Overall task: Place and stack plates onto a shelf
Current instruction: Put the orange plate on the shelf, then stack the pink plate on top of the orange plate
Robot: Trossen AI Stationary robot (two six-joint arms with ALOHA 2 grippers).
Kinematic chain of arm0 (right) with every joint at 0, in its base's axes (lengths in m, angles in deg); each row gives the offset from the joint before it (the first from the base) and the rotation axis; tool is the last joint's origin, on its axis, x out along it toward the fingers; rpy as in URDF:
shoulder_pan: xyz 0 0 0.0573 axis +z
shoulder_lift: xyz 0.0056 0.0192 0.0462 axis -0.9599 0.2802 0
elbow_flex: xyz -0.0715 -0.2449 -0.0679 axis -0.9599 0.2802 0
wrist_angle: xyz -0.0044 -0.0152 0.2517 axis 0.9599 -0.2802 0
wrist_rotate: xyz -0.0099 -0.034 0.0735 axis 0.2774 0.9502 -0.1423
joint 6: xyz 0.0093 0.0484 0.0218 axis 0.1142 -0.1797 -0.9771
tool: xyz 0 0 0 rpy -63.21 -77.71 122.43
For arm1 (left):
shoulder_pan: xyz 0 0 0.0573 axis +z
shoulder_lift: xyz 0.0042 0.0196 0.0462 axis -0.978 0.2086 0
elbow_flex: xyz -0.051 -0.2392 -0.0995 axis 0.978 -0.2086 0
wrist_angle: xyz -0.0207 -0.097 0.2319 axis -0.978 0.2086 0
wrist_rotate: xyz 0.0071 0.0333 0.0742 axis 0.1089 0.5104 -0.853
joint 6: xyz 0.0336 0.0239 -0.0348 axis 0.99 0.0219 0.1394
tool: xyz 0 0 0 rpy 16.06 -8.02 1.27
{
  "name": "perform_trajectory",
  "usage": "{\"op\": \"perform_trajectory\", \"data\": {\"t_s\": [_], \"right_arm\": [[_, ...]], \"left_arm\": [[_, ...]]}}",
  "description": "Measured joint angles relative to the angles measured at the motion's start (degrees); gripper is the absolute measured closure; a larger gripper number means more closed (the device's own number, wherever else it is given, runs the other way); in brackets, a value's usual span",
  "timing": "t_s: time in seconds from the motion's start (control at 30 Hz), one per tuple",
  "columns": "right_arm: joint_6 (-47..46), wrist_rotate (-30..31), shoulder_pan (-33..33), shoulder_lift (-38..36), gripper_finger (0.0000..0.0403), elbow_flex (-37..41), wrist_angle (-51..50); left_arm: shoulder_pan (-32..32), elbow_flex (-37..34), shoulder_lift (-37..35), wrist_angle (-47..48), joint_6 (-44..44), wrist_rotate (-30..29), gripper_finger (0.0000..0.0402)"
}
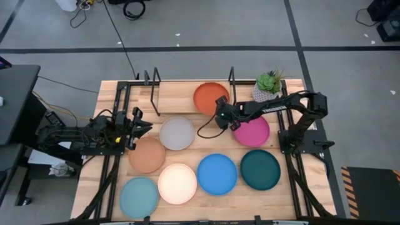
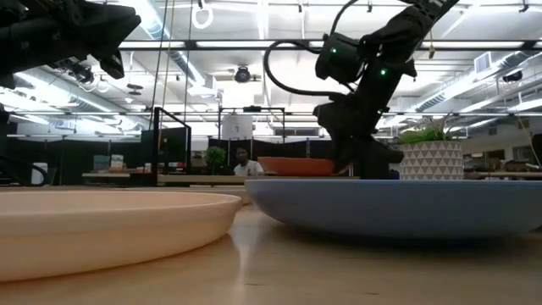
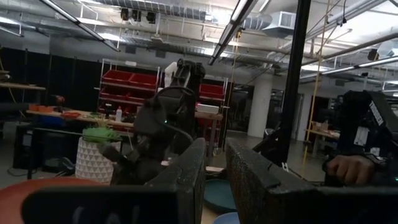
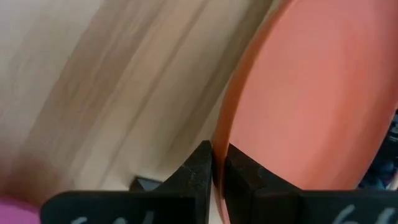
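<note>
Right gripper (image 4: 216, 163): fingers pressed onto the rim of the round matte orange plate (image 4: 323, 93), thin edge pinched betw. them. In the high view that gripper (image 1: 220, 117) sits at the plate's (image 1: 209, 97) near edge, and the plate lies on the right half of the low light-wood shelf w/ black wire end frames (image 1: 172, 97). Shelf's left half bare wood.

Left gripper (image 1: 139, 122): fingers spread, a gap showing betw. them in the left wrist view (image 3: 214, 180), holding nothing; hovers over the table's left side, just beside the grey plate (image 1: 177, 133) and above the terracotta plate (image 1: 147, 154).

Other plates flat on the wooden tabletop (image 1: 294, 187): magenta plate (image 1: 253, 131) just right of the right gripper, partly under that arm; dark teal plate (image 1: 260, 169), blue plate (image 1: 217, 174), cream plate (image 1: 177, 183), light teal plate (image 1: 139, 197) along the front.

Small green plant in a white patterned pot (image 1: 267, 86) at the back right, next to the shelf.
</note>
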Motion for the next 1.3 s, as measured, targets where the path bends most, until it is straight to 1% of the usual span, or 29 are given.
{"op": "perform_trajectory", "data": {"t_s": [0.13,0.33,0.47,0.63,0.83,0.97,1.1,1.17,1.3], "right_arm": [[0.6,1.4,-0.7,0.1,0.0364,0.0,0.4],[-0.9,1.7,-2.3,0.1,0.0355,0.0,1.0],[-1.5,3.9,-2.3,0.1,0.0328,0.0,2.3],[-1.8,4.6,-1.9,0.1,0.0288,-0.3,2.6],[-9.0,5.0,0.2,0.0,0.0263,-3.6,-2.9],[-12.4,4.9,2.8,-0.3,0.0259,-6.4,-6.0],[-15.9,4.9,5.5,-0.3,0.0259,-7.3,-6.9],[-20.4,4.5,6.7,-0.3,0.0259,-7.8,-8.2],[-34.4,3.8,9.0,-0.3,0.0259,-9.6,-15.3]], "left_arm": [[0.0,0.0,0.0,0.0,0.0,0.0,0.0333],[0.0,0.0,0.0,0.0,-1.3,0.0,0.0333],[0.0,0.0,0.0,0.0,-2.3,0.0,0.0333],[0.0,0.0,0.0,0.0,-2.4,0.0,0.0333],[0.0,0.0,0.0,0.0,-2.5,0.0,0.0333],[0.0,0.0,0.0,0.0,-2.5,0.0,0.0333],[0.0,0.0,0.0,0.0,-2.5,0.0,0.0333],[0.0,0.0,0.0,0.0,-2.5,0.0,0.0333],[0.0,0.0,0.0,0.1,-2.5,0.0,0.0333]]}}
